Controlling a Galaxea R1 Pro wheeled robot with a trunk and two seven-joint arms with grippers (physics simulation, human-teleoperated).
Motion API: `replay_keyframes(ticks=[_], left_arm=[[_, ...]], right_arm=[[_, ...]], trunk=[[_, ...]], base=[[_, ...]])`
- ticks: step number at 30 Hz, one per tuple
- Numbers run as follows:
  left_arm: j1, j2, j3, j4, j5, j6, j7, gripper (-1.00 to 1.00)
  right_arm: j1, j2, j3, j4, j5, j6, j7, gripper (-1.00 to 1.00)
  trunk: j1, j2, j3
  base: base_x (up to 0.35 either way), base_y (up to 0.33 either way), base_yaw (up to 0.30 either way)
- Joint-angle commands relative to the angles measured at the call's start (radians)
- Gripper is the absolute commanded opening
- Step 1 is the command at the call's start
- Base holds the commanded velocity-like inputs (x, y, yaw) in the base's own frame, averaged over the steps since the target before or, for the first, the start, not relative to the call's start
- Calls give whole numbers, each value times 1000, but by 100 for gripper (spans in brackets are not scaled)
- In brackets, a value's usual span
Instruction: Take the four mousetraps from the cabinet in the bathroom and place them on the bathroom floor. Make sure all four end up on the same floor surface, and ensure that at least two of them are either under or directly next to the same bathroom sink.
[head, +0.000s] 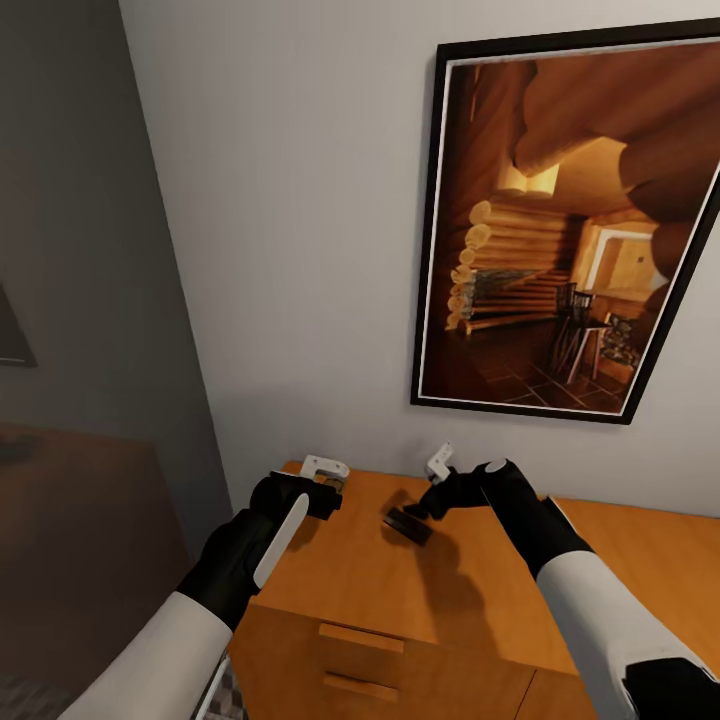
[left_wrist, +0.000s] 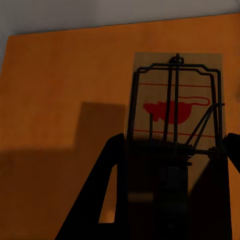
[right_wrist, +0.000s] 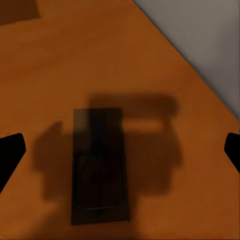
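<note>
Head view: both arms reach over the flat top of the orange-brown cabinet (head: 360, 580), which stands against a pale wall below a framed picture (head: 570, 230) of a log-cabin interior. Two drawer handles (head: 361, 637) show on the cabinet front. The left gripper (head: 325, 485) sits near the top's back left corner; the right gripper (head: 440, 490) hangs just beside a dark mousetrap (head: 407, 524) lying flat on the top in the arm's shadow.

Left wrist view: a second mousetrap (left_wrist: 177, 120) appears, a tan board with a red mouse print and dark wire parts, seen between the two dark fingers (left_wrist: 107, 200). The fingers stand on either side of its near end; whether they press on it cannot be told, so the grip is uncertain.

Right wrist view: the shaded mousetrap (right_wrist: 100, 165) lies on the cabinet top (right_wrist: 125, 60), well inside the span of the fingertips (right_wrist: 11, 152), which sit at the far edges of the frame. The jaws are spread wide and touch nothing.
</note>
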Motion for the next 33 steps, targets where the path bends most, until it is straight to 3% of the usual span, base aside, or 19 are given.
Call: replay_keyframes(ticks=[1, 10, 17, 26, 33], left_arm=[[-1, 0, -1, -1, 10, 3, 9, -100], [-1, 0, -1, 0, 10, 3, 10, -100], [-1, 0, -1, 0, 10, 3, 9, -100], [-1, 0, -1, -1, 10, 3, 9, -100], [-1, 0, -1, -1, 10, 3, 9, -100]], right_arm=[[-1, 0, 2, 8, 6, 4, -3, 100], [-1, 11, 1, 32, 6, 2, -73, 100], [-1, 12, 2, 37, 3, -4, -72, 100], [-1, 12, 9, 39, -73, -8, -70, 100], [-1, 17, 13, 56, -82, -9, -70, 100]], trunk=[[0, -1, -2], [0, -1, -2], [0, -1, -2], [0, -1, -2], [0, -1, -2]], base=[[0, 0, 0], [0, 0, 0], [0, 0, 0], [0, 0, 0], [0, 0, 0]])
